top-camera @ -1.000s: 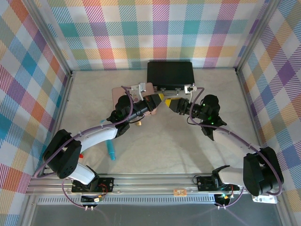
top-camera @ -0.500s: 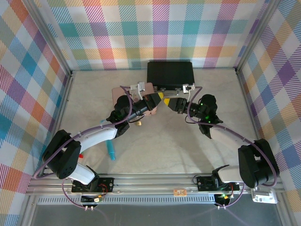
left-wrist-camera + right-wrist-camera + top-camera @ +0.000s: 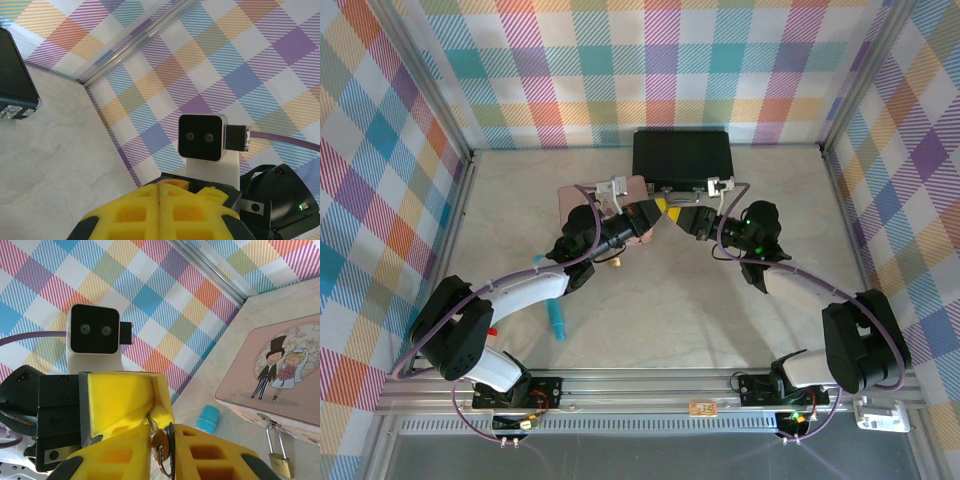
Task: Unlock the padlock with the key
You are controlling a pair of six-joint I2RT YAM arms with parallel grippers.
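Left end effector (image 3: 149, 412) clamped on key (image 3: 160, 452); right end effector (image 3: 160, 432): state unclear. Nearby: pink tin (image 3: 270, 365) bearing padlock (image 3: 280, 462), teal pen (image 3: 206, 419), black case (image 3: 681, 158).

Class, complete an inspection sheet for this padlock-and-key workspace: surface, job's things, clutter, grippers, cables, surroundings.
Surface: pale marbled tabletop, flat.
Job's things: tiny brass padlock hangs from the clasp of the pink picture tin; small metal key is held in the air between the grippers.
Clutter: teal pen at front left; black case at the back.
Grippers: left gripper shut on the key; right gripper narrowed around it, grip unclear.
Cables: purple cables trail behind both wrists.
Surroundings: bright checked cloth walls.
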